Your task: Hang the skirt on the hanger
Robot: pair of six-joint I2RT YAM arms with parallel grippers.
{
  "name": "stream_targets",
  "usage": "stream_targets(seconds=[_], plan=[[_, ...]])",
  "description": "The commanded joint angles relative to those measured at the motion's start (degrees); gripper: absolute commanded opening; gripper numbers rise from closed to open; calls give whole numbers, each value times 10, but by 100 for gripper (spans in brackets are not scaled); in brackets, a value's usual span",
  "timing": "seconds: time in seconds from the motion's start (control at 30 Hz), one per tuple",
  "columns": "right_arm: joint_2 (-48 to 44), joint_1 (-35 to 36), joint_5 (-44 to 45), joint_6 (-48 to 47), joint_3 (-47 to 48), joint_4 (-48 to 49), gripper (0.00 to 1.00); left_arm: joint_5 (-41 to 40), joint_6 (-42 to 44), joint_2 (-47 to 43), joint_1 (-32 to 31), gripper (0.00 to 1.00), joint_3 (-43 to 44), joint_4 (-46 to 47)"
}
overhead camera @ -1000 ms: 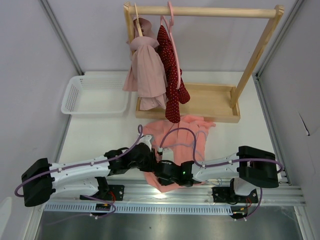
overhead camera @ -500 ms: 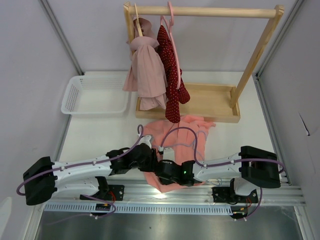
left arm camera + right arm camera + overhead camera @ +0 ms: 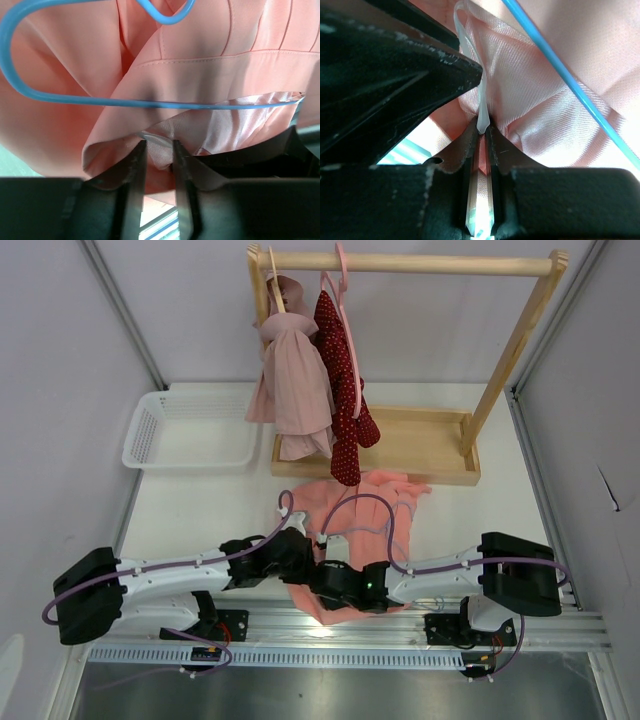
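Note:
The salmon-pink skirt [image 3: 372, 502] lies crumpled on the table in front of the rack, its near edge under both grippers. In the left wrist view the light-blue wire hanger [image 3: 150, 103] lies across the skirt [image 3: 225, 75], hook toward the top. My left gripper [image 3: 157, 147] is closing on a fold of the shiny lining and a white ribbon loop between its fingertips. My right gripper [image 3: 481, 131] is shut on the same white ribbon loop [image 3: 481, 117] and skirt lining [image 3: 530, 100], with the hanger wire [image 3: 570, 80] running just beyond. From above, left gripper [image 3: 300, 558] and right gripper [image 3: 324, 576] almost touch.
A wooden rack [image 3: 410, 262] at the back carries a pale pink garment [image 3: 295, 380], a dark red dotted garment [image 3: 345, 400] and a pink plastic hanger [image 3: 343, 275]. Its wooden base tray [image 3: 425, 445] sits behind the skirt. A white basket [image 3: 190, 430] stands at back left.
My left gripper has moved slightly lower. The skirt has barely moved.

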Motion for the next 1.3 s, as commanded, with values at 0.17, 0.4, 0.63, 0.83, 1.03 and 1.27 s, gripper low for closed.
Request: stream_targets(seconds=[0.17,0.4,0.63,0.83,1.03,1.27], plan=[[-24,6,40,1,19,-32,13,-11,-8,5,-4,14,2,16],[-39,8,52,-1,22,-47,14,-19,-5,-10,-4,0,6,2],[-62,12,66,1,22,-67,23,-22,-2,-40,6,0,1,-9],[-70,21,63,-7,15,-58,31,-7,1,-58,13,0,-7,2],[-60,41,68,-16,19,-37,31,10,-2,-68,30,0,-11,8],[-48,49,58,-15,3,-3,27,16,-4,-79,43,0,-23,10]])
